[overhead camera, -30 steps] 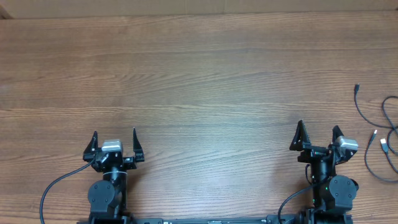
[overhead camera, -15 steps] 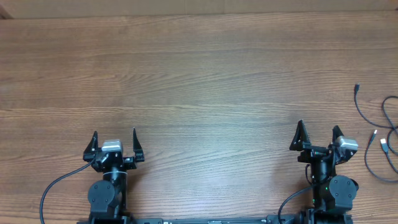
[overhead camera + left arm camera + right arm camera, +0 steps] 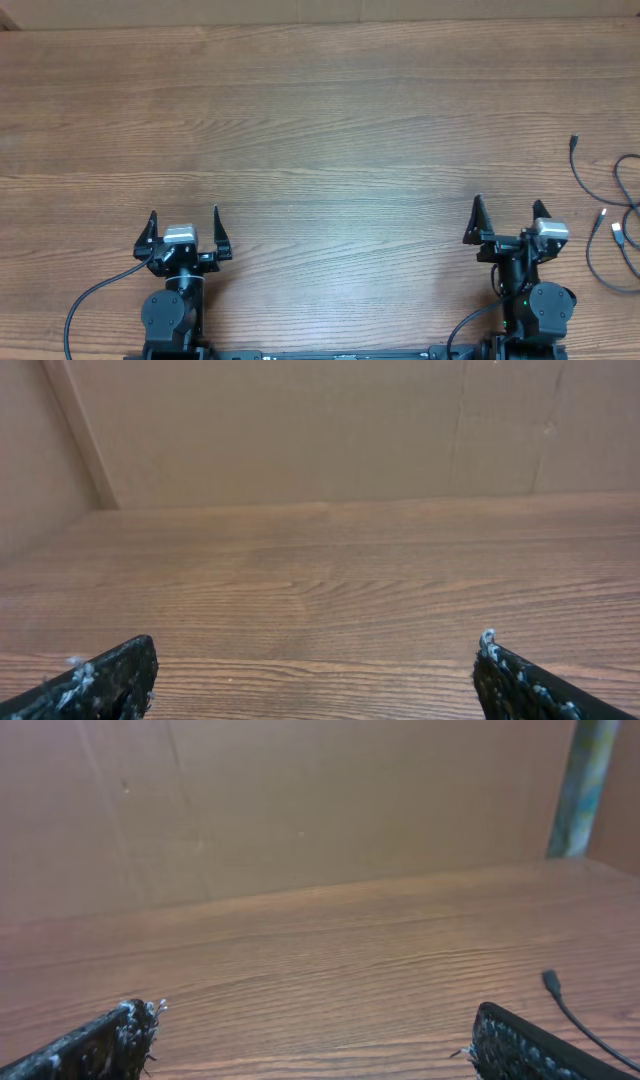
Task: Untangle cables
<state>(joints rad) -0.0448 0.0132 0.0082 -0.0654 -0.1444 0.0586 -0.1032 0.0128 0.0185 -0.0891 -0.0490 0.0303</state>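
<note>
The cables [image 3: 575,165] are thin black cords lying loosely looped at the table's far right edge, partly cut off by the frame. One plug [image 3: 617,234] has a silvery tip. In the right wrist view a single black plug end [image 3: 550,982] and its cord lie just right of my fingers. My right gripper [image 3: 509,205] [image 3: 315,1020] stands open and empty at the near right, a short way left of the cords. My left gripper [image 3: 184,214] [image 3: 316,650] stands open and empty at the near left, far from them.
A brown cardboard wall [image 3: 300,430] [image 3: 300,800] closes off the far side of the wooden table [image 3: 320,130]. A greenish upright post [image 3: 590,780] stands at the back right. Thick black arm cables [image 3: 90,300] trail from both bases near the front edge.
My right gripper has shifted slightly to the left. The left arm and the cords have not moved.
</note>
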